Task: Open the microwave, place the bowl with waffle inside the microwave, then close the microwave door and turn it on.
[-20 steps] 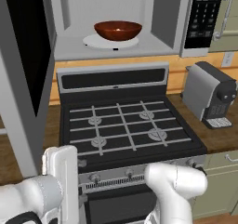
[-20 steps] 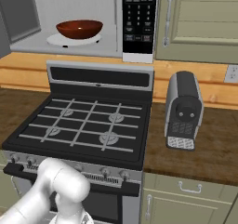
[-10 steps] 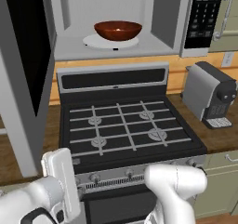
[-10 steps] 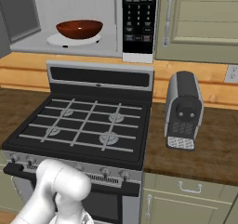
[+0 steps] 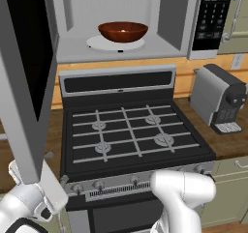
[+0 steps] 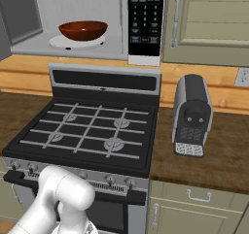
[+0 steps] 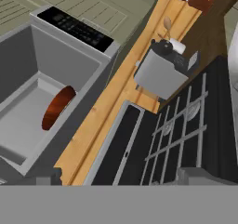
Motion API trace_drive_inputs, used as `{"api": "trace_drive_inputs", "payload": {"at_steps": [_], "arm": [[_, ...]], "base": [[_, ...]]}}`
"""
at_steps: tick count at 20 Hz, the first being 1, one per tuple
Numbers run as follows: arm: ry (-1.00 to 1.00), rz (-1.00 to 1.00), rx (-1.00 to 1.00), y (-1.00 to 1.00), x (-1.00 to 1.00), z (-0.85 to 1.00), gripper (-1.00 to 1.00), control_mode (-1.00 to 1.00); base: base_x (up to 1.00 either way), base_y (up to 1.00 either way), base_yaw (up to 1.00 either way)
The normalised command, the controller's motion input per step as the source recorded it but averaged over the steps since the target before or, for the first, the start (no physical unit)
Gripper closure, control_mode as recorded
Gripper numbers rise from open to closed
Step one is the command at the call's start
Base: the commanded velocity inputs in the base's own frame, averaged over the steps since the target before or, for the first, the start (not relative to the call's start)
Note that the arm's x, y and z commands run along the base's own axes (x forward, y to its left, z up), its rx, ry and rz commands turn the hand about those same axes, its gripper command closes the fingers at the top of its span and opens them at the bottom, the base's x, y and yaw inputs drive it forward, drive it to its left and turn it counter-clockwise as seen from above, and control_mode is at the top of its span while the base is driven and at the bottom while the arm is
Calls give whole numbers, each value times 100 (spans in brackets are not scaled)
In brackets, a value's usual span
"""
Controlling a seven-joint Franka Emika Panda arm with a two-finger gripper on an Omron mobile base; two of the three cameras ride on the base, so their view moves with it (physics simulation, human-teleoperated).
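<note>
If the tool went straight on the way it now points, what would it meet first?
Probably the orange wooden wall strip between the grey microwave and the black stove's back panel. The open tool aims about there, though depth is unclear.

- Left base view looks forward and down from behind the arm's left, at the stove (image 5: 131,133) and the open microwave (image 5: 121,29) above it.
- Right base view faces the same stove (image 6: 87,131) and microwave (image 6: 97,24) from behind-right, adding the coffee machine (image 6: 192,114) on the bench (image 6: 214,155).
- Hand view, rolled sideways, looks at the microwave (image 7: 51,93), stove (image 7: 181,125) and coffee machine (image 7: 162,69) from near the stove's front.
</note>
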Motion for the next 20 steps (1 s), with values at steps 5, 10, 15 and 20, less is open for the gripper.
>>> {"api": "trace_drive_inputs", "payload": {"at_steps": [5,10,15,20], "arm": [[-40,0,0,47,18,34,-100,-100],[-43,0,0,32,6,54,-100,-100],[-25,0,0,0,0,73,-100,-100],[-18,0,0,0,0,70,-100,-100]], "base": [[0,0,0],[0,0,0],[0,0,0],[0,0,0]]}}
